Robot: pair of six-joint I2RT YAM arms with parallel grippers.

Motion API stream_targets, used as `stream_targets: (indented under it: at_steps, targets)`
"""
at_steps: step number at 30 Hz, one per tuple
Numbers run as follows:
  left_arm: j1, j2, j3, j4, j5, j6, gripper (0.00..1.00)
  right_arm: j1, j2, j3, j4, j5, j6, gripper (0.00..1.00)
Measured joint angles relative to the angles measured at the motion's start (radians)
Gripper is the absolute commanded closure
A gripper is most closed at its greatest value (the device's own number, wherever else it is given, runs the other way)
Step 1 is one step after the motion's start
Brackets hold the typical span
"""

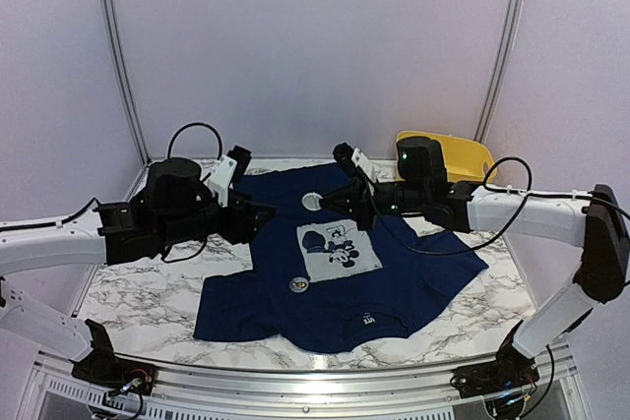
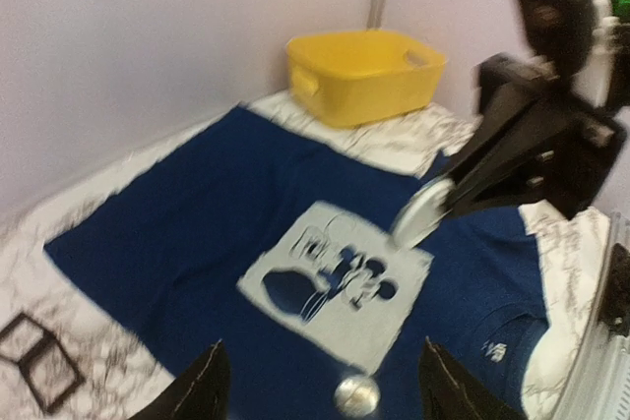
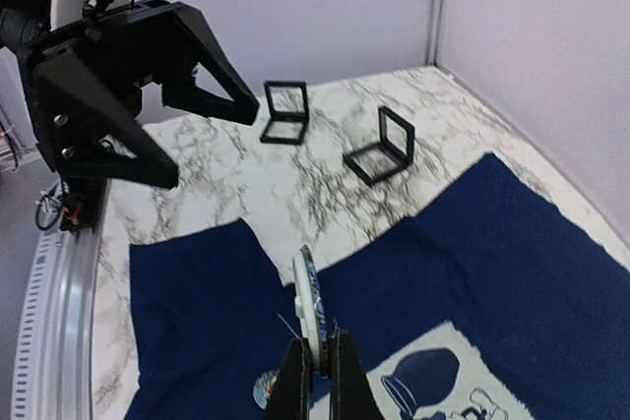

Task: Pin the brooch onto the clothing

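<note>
The clothing (image 1: 258, 294), a navy T-shirt with a pale grey cartoon print (image 1: 339, 248), lies flat on the marble table. My right gripper (image 1: 328, 201) hovers over the shirt's middle, shut on a round white brooch (image 1: 312, 201). In the right wrist view the brooch (image 3: 308, 292) stands edge-on between the shut fingers, with a thin pin sticking out at its left. My left gripper (image 1: 264, 215) hangs open just left of it, with nothing between its fingers (image 2: 202, 390). A second small round shiny badge (image 1: 298, 284) lies on the shirt beside the print's corner.
A yellow bin (image 1: 448, 156) stands at the back right corner. Two black square frames (image 3: 285, 112) (image 3: 379, 145) sit on the marble beyond the shirt's left side. White walls with metal posts close in the table's back and sides.
</note>
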Motion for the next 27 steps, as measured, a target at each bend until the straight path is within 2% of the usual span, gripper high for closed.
stream_targets:
  at_steps: [3, 9, 16, 22, 27]
  targets:
    - [0.066, 0.032, -0.105, -0.034, -0.033, -0.111, 0.51, -0.001, 0.032, -0.065, 0.037, 0.086, 0.003, 1.0]
    - [0.082, 0.172, -0.255, -0.101, -0.048, -0.258, 0.55, -0.001, 0.164, -0.129, 0.137, 0.18, 0.029, 1.0]
    - [0.083, 0.191, -0.323, -0.181, -0.114, -0.426, 0.53, -0.001, 0.267, -0.141, 0.2, 0.214, 0.043, 1.0]
    - [0.079, 0.11, -0.398, -0.23, -0.221, -0.589, 0.51, -0.007, 0.271, -0.141, 0.226, 0.234, 0.021, 1.0]
    - [0.065, 0.057, -0.409, -0.291, -0.298, -0.574, 0.43, -0.016, 0.288, -0.129, 0.217, 0.234, -0.005, 1.0]
